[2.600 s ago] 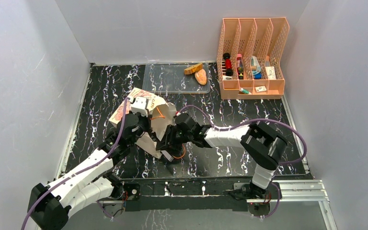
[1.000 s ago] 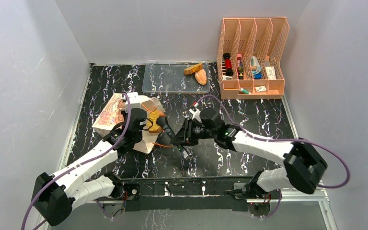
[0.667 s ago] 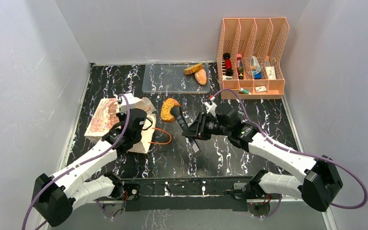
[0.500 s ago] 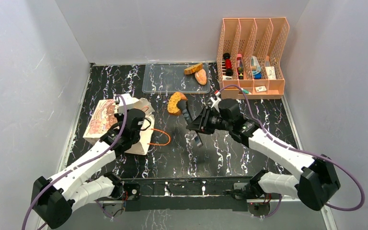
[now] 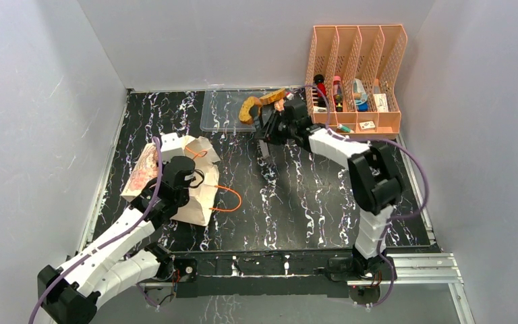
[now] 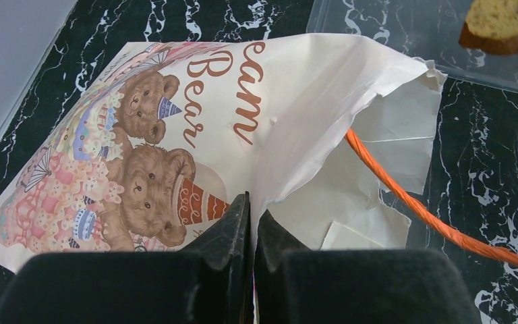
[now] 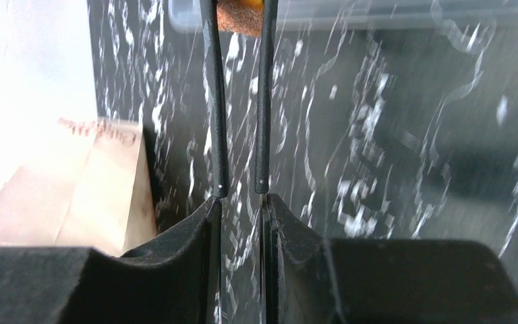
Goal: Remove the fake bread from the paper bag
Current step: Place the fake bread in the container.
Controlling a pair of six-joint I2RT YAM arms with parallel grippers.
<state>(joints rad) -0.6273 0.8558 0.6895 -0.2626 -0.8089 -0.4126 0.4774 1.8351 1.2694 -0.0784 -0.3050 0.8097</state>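
From above, the left gripper is clenched on the creased cream paper bag. The bag lies slumped on the black, white-veined marble-look table, with an orange cord handle looping from its mouth. The right gripper reaches to the clear plastic tray at the back and grips dark tongs that pinch a golden-brown bread slice over the tray, well apart from the bag. Two bread slices lie in the tray's right corner, near a peach mesh file rack.

At the left wrist, the black fingers are pressed together on a fold of the matte bag, which is printed with brown teddy bears. Its crumpled mouth gapes to the right, and the twisted cord runs out of it.

At the right wrist, the two thin dark arms of the tongs nip a rough orange-brown patch of the bread slice by the tray's rim. The bag is a pale blur at lower left.
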